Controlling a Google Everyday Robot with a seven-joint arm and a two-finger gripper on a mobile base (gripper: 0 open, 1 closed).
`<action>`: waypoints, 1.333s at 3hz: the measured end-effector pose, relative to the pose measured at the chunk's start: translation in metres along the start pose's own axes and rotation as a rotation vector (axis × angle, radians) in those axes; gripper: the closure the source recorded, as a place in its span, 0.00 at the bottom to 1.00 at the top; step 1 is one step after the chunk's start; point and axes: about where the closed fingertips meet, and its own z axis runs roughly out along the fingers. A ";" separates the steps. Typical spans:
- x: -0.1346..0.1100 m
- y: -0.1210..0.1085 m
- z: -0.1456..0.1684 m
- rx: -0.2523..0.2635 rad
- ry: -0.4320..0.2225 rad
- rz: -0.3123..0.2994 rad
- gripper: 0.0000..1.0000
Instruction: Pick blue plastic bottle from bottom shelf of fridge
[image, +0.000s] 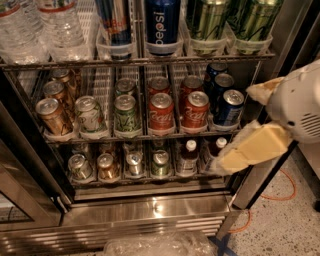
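1. The gripper is seen at the right of the open fridge, in front of its right door post, carried on a white arm.
2. Its two pale yellow fingers are held apart: the upper finger lies level with the middle rack, and the lower finger slants down toward the bottom shelf.
3. Nothing is gripped between the fingers.
4. The blue plastic bottle, white-capped with dark contents, is stood upright in the rightmost lane of the bottom shelf, just beside the lower fingertip; whether they touch cannot be told.
5. A second white-capped bottle is stood in the lane to its left.
6. The remaining lanes of that shelf are filled by small cans.
7. On the rack above, red cola cans are flanked by blue cans on the right.
8. A Pepsi can and clear water bottles are held on the top rack.
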 end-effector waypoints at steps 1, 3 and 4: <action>-0.004 0.024 0.025 0.022 -0.123 0.004 0.00; 0.000 0.045 0.065 0.043 -0.257 -0.004 0.00; 0.000 0.045 0.065 0.043 -0.258 -0.004 0.00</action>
